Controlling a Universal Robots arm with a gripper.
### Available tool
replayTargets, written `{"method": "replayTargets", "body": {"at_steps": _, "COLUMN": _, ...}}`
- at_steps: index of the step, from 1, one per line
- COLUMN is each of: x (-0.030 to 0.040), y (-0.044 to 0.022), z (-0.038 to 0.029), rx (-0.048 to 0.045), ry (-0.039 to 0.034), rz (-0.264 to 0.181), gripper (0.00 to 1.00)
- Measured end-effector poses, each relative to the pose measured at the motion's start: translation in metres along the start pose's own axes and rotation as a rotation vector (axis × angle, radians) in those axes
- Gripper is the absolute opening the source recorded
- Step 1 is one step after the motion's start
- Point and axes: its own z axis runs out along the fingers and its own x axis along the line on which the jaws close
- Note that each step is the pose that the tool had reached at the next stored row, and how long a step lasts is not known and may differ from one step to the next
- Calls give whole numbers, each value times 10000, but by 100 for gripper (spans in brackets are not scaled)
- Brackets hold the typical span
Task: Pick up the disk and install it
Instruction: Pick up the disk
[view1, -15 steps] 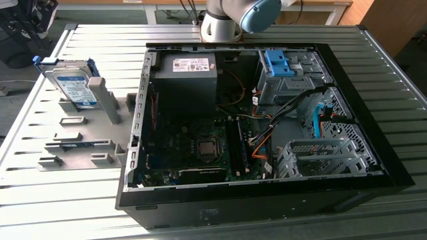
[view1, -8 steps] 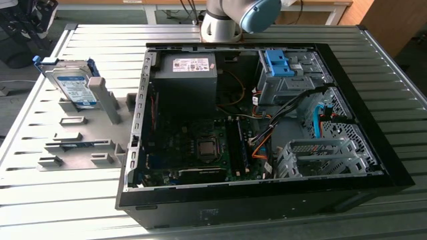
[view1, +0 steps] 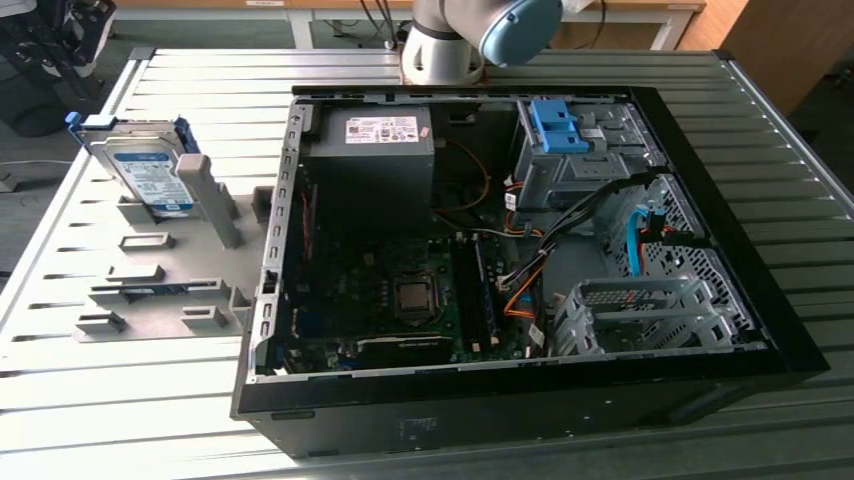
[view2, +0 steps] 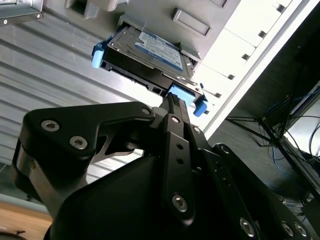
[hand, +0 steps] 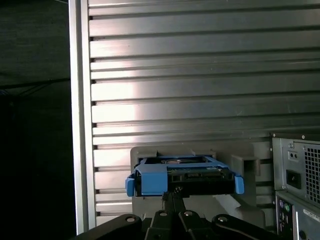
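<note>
My tool (view2: 173, 101), pressed together and empty, points at the disk (view2: 150, 50). It leans on edge in a rack (view1: 214, 205), likely keeping its blue frame reachable.

The disk (view1: 144, 170) is showing silver metal under a white-and-blue label, with bright blue plastic framing it. The end effector (view2: 172, 101) is looking matte black. The counter (view1: 120, 400) is gleaming silver in ribbed stripes. The computer case (view1: 534, 420) is showing black around a blue drive bracket (view1: 558, 125).
</note>
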Motion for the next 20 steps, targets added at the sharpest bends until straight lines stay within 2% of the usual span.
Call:
{"method": "replayTargets", "body": {"at_steps": 7, "x": 5, "y": 0, "z": 0, "rx": 5, "ry": 30, "rz": -712, "gripper": 11}}
{"method": "replayTargets", "body": {"at_steps": 20, "x": 4, "y": 0, "z": 0, "rx": 5, "ry": 36, "rz": -866, "gripper": 11}}
